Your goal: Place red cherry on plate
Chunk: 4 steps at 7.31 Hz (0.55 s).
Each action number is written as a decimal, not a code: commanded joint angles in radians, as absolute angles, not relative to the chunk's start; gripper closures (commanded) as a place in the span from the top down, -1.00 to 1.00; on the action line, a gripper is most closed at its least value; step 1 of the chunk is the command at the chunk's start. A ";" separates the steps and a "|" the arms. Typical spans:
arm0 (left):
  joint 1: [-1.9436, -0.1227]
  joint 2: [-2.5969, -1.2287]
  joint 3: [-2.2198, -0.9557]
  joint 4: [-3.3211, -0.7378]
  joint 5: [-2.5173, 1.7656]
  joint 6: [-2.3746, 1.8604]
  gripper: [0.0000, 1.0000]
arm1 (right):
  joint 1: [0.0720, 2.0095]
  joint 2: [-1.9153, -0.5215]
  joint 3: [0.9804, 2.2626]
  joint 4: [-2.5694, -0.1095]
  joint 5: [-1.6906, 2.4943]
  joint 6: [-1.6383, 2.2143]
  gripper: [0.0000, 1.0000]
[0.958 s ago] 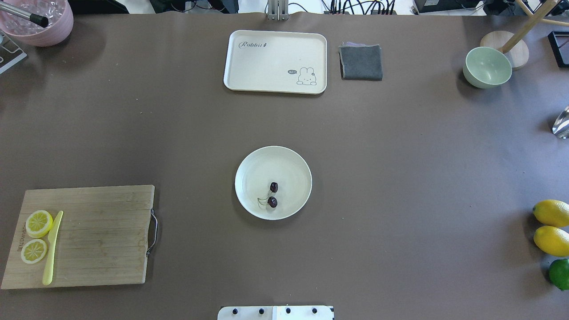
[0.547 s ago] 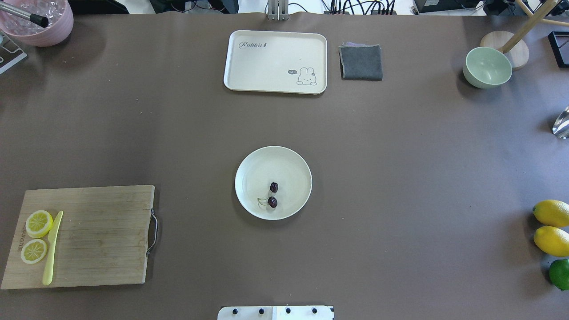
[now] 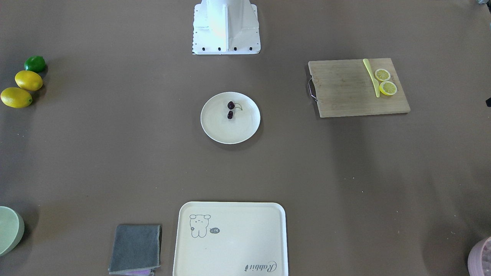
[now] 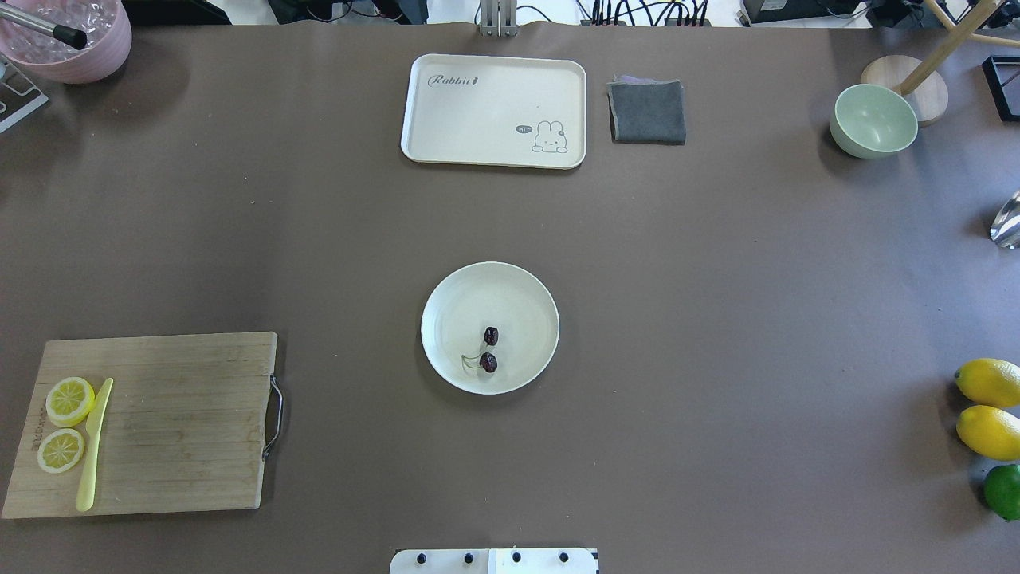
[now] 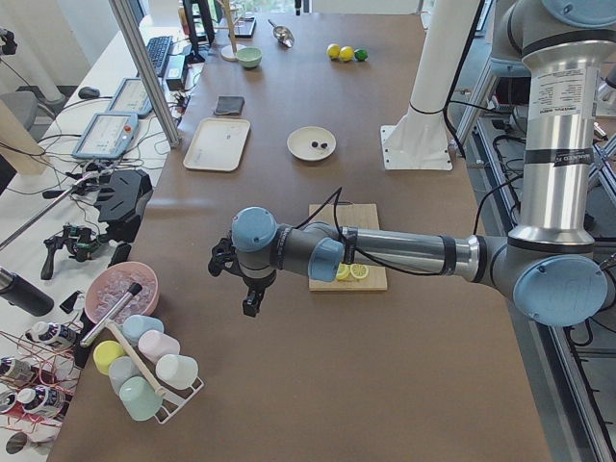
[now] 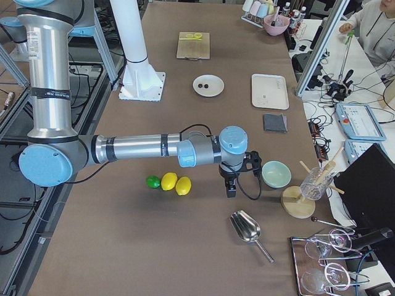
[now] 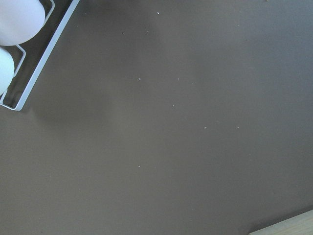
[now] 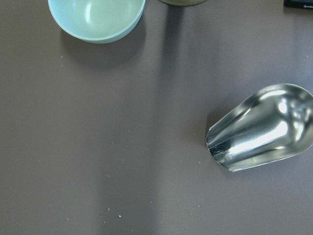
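Two dark, glossy red cherry (image 4: 488,349) fruits, thin green stem, on plate (image 4: 518,295)

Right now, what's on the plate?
Only the red cherry: two dark cherries with a thin pale stem, lying on the plate in the half nearer the robot. Nothing else covers the plate; only the spot under the cherries is hidden.

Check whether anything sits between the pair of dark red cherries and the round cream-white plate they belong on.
Nothing visible does. The pair of tiny dark red cherries on a pale green stem already lies inside the round cream-white plate, on the half nearer the robot's base.
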<state>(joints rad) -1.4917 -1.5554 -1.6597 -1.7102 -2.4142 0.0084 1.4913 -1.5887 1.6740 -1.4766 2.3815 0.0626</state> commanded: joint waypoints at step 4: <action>-1.543 -1.561 -1.620 -1.649 -2.414 0.023 0.96 | 1.493 -1.574 1.671 -1.526 2.307 0.054 1.00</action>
